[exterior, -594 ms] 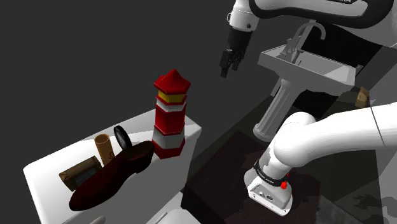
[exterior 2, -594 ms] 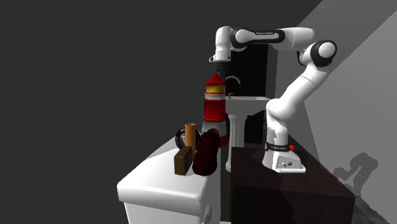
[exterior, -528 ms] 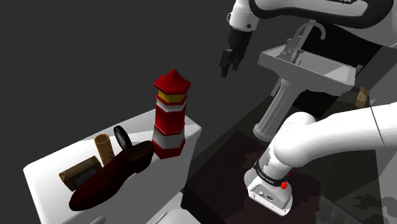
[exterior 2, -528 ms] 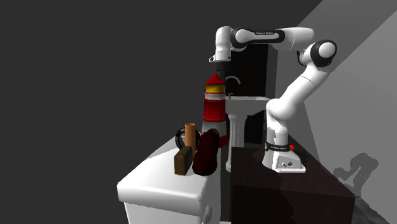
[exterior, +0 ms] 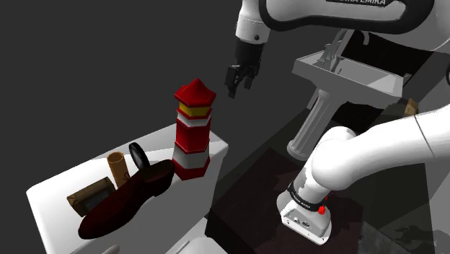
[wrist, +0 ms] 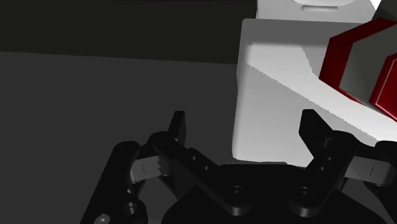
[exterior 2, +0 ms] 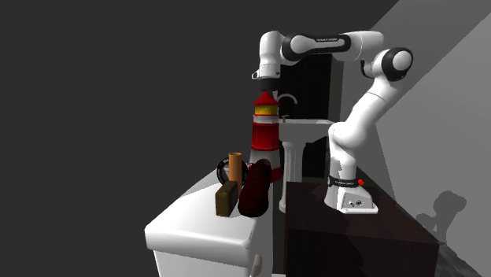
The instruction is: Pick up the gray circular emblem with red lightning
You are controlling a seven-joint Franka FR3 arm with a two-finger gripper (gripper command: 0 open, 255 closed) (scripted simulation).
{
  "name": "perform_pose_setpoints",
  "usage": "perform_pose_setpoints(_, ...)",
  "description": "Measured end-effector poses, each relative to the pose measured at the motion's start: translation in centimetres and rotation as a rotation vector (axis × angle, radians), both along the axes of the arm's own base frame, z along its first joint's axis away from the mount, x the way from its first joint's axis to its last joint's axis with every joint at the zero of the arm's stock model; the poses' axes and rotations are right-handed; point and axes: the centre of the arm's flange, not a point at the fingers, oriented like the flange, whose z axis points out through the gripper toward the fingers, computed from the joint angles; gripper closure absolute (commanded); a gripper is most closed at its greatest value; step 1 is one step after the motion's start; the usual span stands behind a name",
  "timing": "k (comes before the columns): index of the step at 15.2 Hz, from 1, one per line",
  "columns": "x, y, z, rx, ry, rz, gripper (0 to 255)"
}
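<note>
End effector (exterior: 236, 78) is hovering beside the red-and-white lighthouse (exterior: 192, 130), slightly off toward its sink (exterior: 346, 72) side. The fingers are standing wide apart, gripping nothing. The emblem (exterior: 137, 154) is reading as a dark disc and standing on edge on the white counter (exterior: 50, 195). It's sitting near the lighthouse, on the side away from the sink, just beside a tan cylinder (exterior: 116, 167).
</note>
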Motion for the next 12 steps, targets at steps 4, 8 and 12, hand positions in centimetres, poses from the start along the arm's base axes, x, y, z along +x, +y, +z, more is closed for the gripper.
perform_pose_setpoints(4,1.5,5.0,-0.9,0.008,0.003,-0.012,0)
perform_pose_setpoints(8,2.7,9.6,-2.4,0.015,0.006,-0.024,0)
perform_pose_setpoints(12,4.4,14.7,-3.6,0.023,0.007,-0.034,0)
